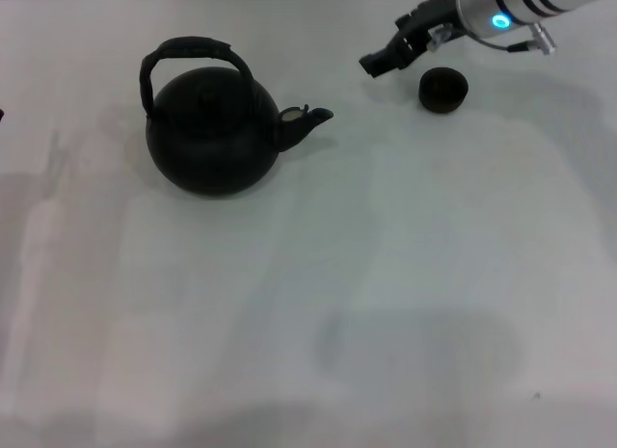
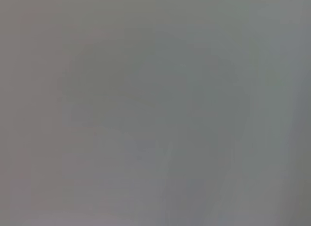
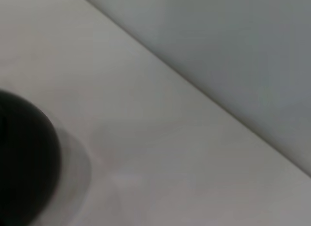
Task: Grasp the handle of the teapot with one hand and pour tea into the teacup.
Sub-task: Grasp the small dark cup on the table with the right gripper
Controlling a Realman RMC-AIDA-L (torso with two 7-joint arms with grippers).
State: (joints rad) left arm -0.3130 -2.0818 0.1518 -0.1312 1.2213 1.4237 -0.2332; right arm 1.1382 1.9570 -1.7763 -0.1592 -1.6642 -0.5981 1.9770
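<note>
The teapot (image 1: pixel 211 130) stands on the white table at the left of the middle, its short spout (image 1: pixel 310 118) pointing right. Its handle (image 1: pixel 189 53) arches upright over the knobbed lid, and nothing holds it. The teacup (image 1: pixel 442 90) sits at the far right, well apart from the spout. My right gripper (image 1: pixel 378 62) reaches in from the top right and hangs just left of the teacup, above the table, touching nothing. A blurred dark round shape (image 3: pixel 24 158) fills a corner of the right wrist view; I cannot tell which object it is. The left gripper is out of view.
The white table (image 1: pixel 318 303) stretches bare in front of the teapot and cup. The right wrist view shows the table's far edge (image 3: pixel 204 95) against a grey wall. The left wrist view shows only a blurred grey surface.
</note>
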